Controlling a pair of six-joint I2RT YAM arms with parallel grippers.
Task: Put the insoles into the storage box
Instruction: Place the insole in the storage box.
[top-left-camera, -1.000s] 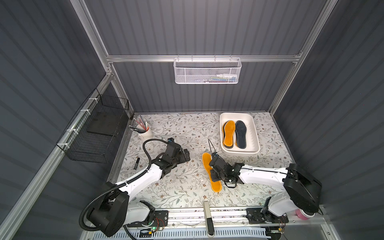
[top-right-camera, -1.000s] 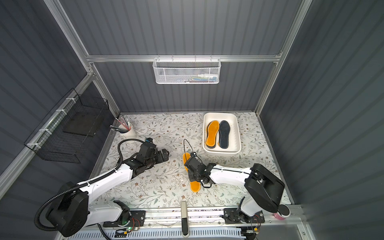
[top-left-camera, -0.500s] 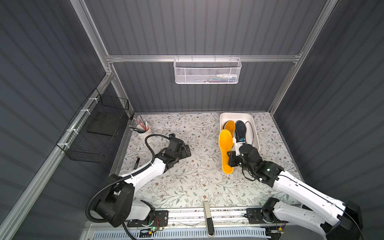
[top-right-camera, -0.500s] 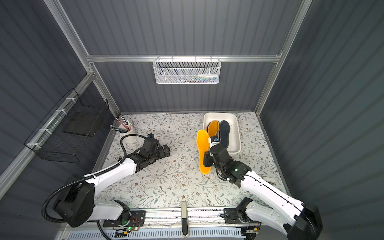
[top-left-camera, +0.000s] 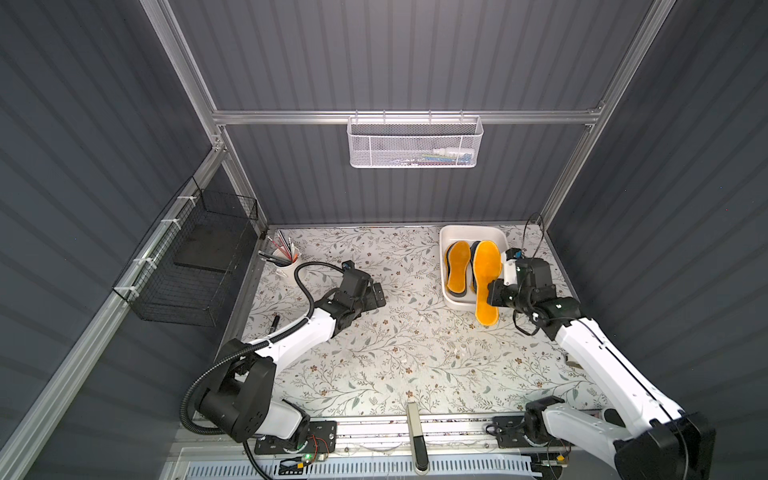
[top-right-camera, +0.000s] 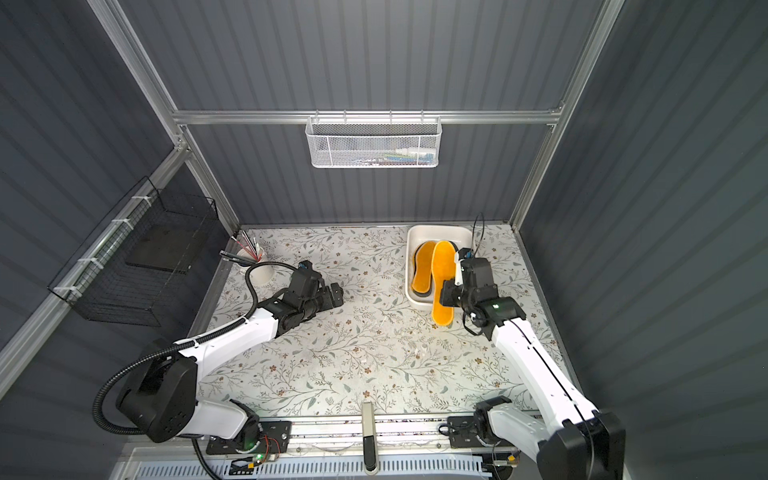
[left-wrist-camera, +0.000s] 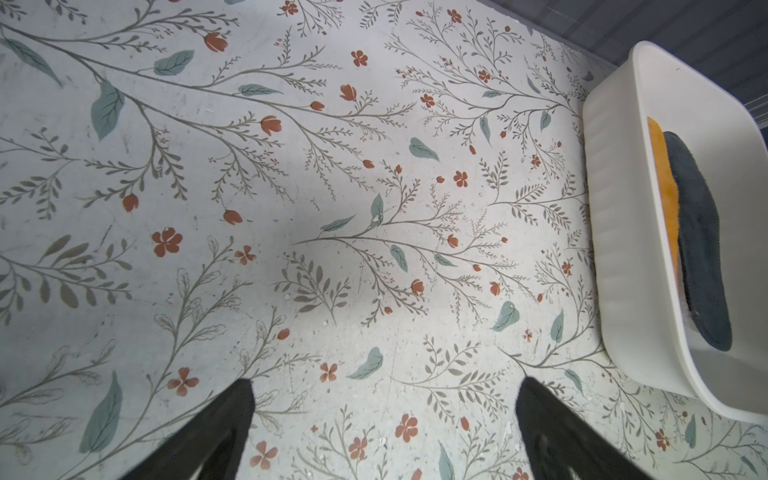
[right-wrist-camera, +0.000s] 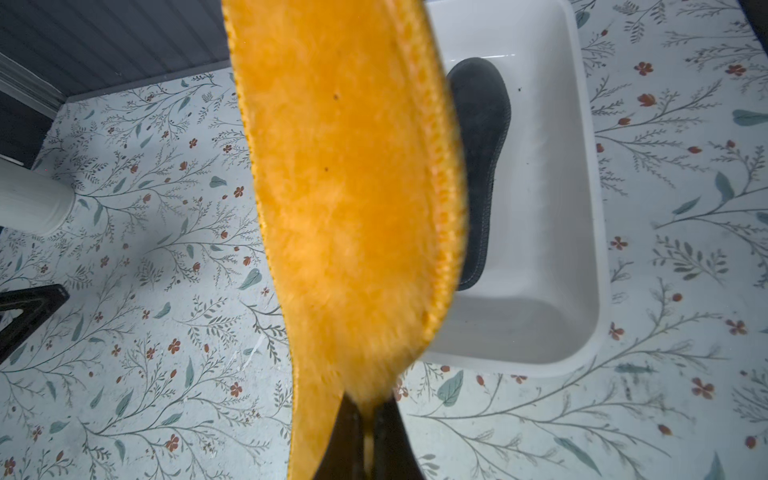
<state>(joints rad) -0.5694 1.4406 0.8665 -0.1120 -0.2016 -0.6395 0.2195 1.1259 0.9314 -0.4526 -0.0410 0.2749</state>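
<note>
You're mid-placement: your right pincer (right-wrist-camera: 368, 409) pinches an orange insole (top-left-camera: 486, 282) over the storage box (top-left-camera: 457, 304), one end apparently past its near rim, so shift it inward before releasing; left pincer (left-wrist-camera: 384, 384) sits spread.

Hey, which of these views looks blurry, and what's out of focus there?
Right wrist view: the held orange insole blurs toward the jaws, close to the lens, while the storage box behind is sharp. Left wrist view: crisp floral tabletop, soft shadow mid-frame. Both top views: sharp.
</note>
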